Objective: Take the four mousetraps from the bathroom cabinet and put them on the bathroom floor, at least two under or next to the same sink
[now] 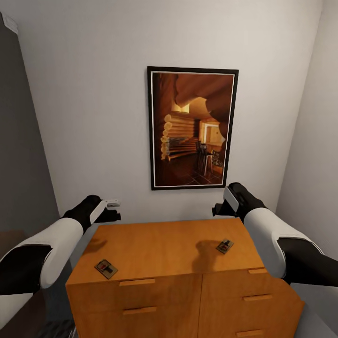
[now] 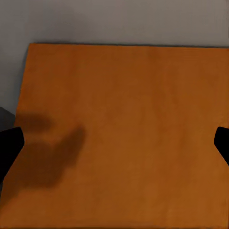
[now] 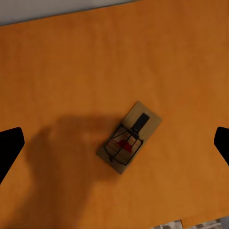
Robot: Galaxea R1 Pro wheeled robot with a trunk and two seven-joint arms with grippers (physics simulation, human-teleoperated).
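On top of the low orange-brown wooden cabinet (image 1: pixel 164 244), two small brown wooden mousetraps (image 1: pixel 106 268) (image 1: pixel 225 246) sit untouched. Your left gripper (image 2: pixel 114 143) and right gripper (image 3: pixel 114 143) both hover spread and empty, so you've grabbed nothing yet.

A mousetrap (image 3: pixel 129 137) lies flat and askew on the cabinet (image 3: pixel 71 71) top, a red patch under its dark wire, between the right gripper's spread black fingertips (image 3: pixel 9 145)

White walls, framed log-cabin pic (image 1: pixel 192 127) centre, grey panel (image 1: pixel 19 141) at left
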